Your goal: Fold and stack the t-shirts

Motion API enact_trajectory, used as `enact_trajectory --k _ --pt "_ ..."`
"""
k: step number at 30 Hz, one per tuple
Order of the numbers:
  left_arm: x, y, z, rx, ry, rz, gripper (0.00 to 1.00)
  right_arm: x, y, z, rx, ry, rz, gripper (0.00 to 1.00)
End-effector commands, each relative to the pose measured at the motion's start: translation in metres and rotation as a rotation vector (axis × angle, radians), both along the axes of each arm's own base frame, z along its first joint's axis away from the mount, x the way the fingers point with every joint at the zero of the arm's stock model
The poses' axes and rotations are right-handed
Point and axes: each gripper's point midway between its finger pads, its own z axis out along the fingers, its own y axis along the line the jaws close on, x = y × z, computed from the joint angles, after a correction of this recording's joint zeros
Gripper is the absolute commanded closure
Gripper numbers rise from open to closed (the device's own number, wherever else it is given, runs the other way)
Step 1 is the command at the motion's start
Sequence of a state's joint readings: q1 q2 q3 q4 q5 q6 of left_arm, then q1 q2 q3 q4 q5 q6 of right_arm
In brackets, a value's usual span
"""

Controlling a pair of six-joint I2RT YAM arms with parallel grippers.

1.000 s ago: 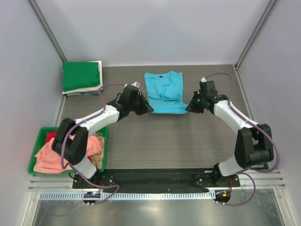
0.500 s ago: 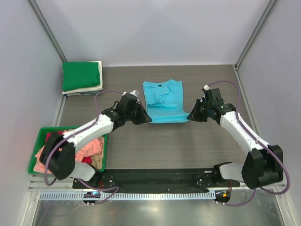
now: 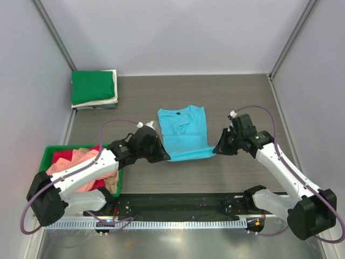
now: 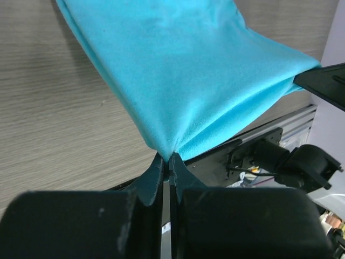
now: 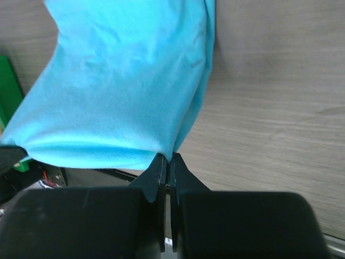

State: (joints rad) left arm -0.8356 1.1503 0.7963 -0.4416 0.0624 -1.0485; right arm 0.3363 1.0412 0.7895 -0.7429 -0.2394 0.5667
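Starting with the overhead view, the blue shirt (image 3: 183, 131) is seen spread mid-way across the bench (image 3: 242, 97), its near hem lifted and stretched between the left end effector (image 3: 166, 157) and the right end effector (image 3: 216, 150). If one arm is drawn faster than the other, the cloth could be skewed and the fold spoiled. In the left wrist view, the jaws are clamped tight on only a small pinch of the hem corner, so a slip under tension is judged the main risk. In the right wrist view, an equally thin pinch is held by closed jaws, with a doubled edge hanging beside it that could be creased. Compared with a second ago, the shirt has been dragged from the far part of the bench toward the arm bases, and both arms have been pulled back.
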Motion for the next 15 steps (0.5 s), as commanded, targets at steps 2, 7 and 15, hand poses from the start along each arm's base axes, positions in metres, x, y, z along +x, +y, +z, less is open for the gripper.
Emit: enact_trajectory --k 2,7,15 --pt "0.018 0.015 0.03 0.066 -0.073 0.072 0.98 0.04 -0.004 0.042 -0.059 -0.116 -0.025 0.99" --pt "0.045 0.017 0.05 0.069 -0.119 0.095 0.97 0.073 -0.002 0.059 -0.105 -0.154 -0.016 0.99" --pt "0.106 0.025 0.063 0.012 -0.097 0.114 0.98 0.135 0.013 0.073 -0.142 -0.178 -0.001 0.99"
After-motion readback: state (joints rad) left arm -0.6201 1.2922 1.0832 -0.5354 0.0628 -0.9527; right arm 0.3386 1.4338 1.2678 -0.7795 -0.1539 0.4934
